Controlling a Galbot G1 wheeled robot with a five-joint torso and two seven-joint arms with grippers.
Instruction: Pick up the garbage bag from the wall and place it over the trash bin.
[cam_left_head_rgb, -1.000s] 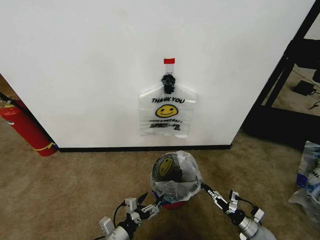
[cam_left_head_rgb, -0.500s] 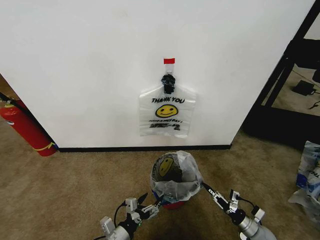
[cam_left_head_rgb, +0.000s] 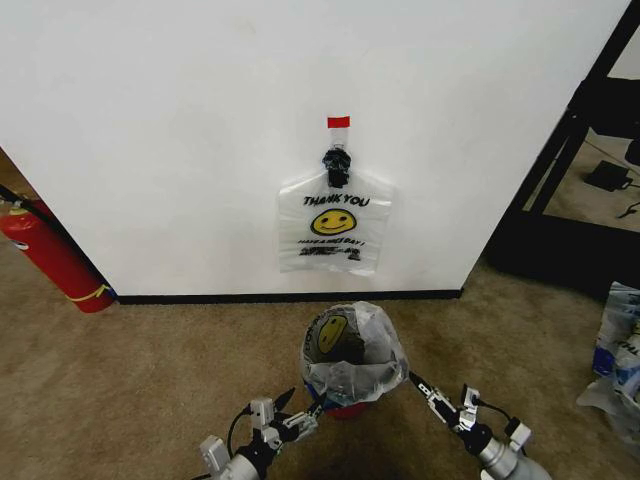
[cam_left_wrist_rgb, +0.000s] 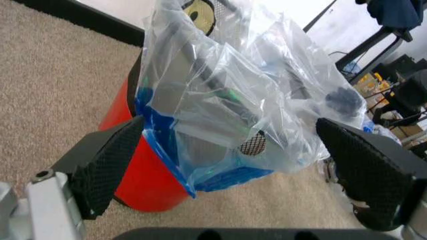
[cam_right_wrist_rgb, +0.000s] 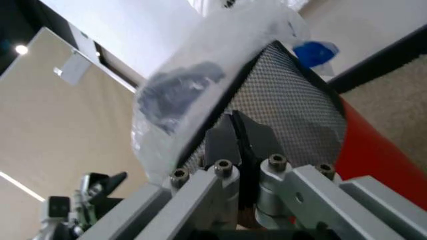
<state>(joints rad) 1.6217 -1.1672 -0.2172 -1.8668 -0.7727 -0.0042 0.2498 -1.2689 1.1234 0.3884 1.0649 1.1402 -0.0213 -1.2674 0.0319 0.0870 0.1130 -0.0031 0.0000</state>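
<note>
One garbage bag (cam_left_head_rgb: 334, 222) with a yellow smiley face hangs on the white wall from a black clip under red tape. A second, crumpled garbage bag (cam_left_head_rgb: 352, 350) (cam_left_wrist_rgb: 227, 95) is draped over the trash bin (cam_left_head_rgb: 345, 408), a black mesh basket (cam_right_wrist_rgb: 287, 105) with a red base (cam_left_wrist_rgb: 143, 175). My left gripper (cam_left_head_rgb: 297, 412) (cam_left_wrist_rgb: 233, 165) is open at the bin's near left side, and its pads (cam_left_wrist_rgb: 107, 162) stand wide apart on either side of the bag without touching it. My right gripper (cam_left_head_rgb: 414, 381) (cam_right_wrist_rgb: 237, 131) is shut, its tips against the bin's right side just below the bag's edge.
A red fire extinguisher (cam_left_head_rgb: 48, 258) leans at the wall on the left. A black shelf frame (cam_left_head_rgb: 570, 150) stands at the right, with more plastic bags (cam_left_head_rgb: 615, 350) on the carpet beside it. Open carpet lies to the left of the bin.
The right gripper has sunk a little. The left gripper has sunk slightly. Both bags stay where they were.
</note>
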